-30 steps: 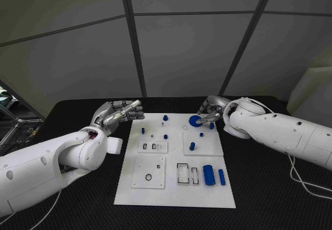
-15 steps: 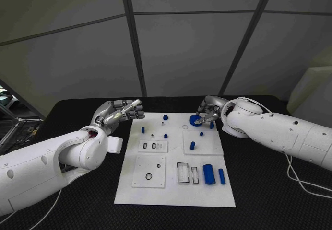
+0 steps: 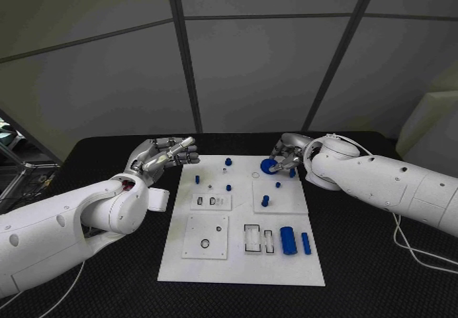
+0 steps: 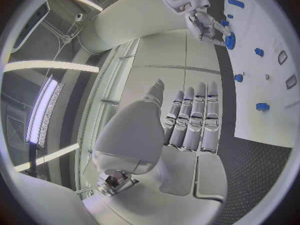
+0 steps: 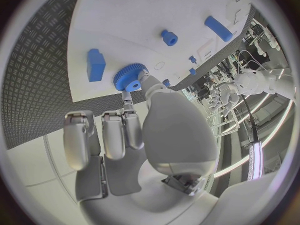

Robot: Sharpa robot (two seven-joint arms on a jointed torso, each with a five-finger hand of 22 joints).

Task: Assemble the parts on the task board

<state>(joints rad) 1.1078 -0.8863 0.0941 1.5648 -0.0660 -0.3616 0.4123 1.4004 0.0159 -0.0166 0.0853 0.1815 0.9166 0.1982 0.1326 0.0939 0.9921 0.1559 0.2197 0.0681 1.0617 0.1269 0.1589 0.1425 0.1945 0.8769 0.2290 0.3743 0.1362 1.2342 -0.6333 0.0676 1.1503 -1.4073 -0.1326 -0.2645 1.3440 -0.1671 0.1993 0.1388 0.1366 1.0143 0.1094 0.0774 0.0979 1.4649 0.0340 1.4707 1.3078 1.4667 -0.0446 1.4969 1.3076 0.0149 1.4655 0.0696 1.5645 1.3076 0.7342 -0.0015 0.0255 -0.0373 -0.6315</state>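
In the head view, the white task board (image 3: 244, 225) is seen lying in the middle of the black table (image 3: 372, 265). The right hand (image 3: 286, 156) is held over the board's far right corner, and a blue gear (image 3: 268, 166) is pinched between its fingertips, resting on the board's surface. The left hand (image 3: 164, 156) is raised beside the board's far left corner, off the board; nothing is held in it, and its fingers are extended and lie close together. Small blue pegs (image 3: 228, 161) stand along the far part of the board. A blue cylinder (image 3: 287, 241) and a slimmer blue bar (image 3: 306, 244) lie near the board's near right corner, next to a rectangular slot (image 3: 252, 239).

In the left wrist view, the left hand (image 4: 187, 120) is shown with its fingers straight and side by side, gripping nothing. Beyond them the board (image 4: 265, 60) is seen, with the right hand (image 4: 209, 25) at its far edge and the gear (image 4: 230, 40) at its fingertips.

In the right wrist view, the gear (image 5: 128, 78) is gripped between the thumb and a fingertip of the right hand (image 5: 131, 135), with the remaining fingers curled beside it. A blue block (image 5: 95, 65) stands just beside the gear on the board (image 5: 137, 10), near its edge. A blue peg (image 5: 168, 37) and a longer blue piece (image 5: 218, 28) are seen farther along the board.
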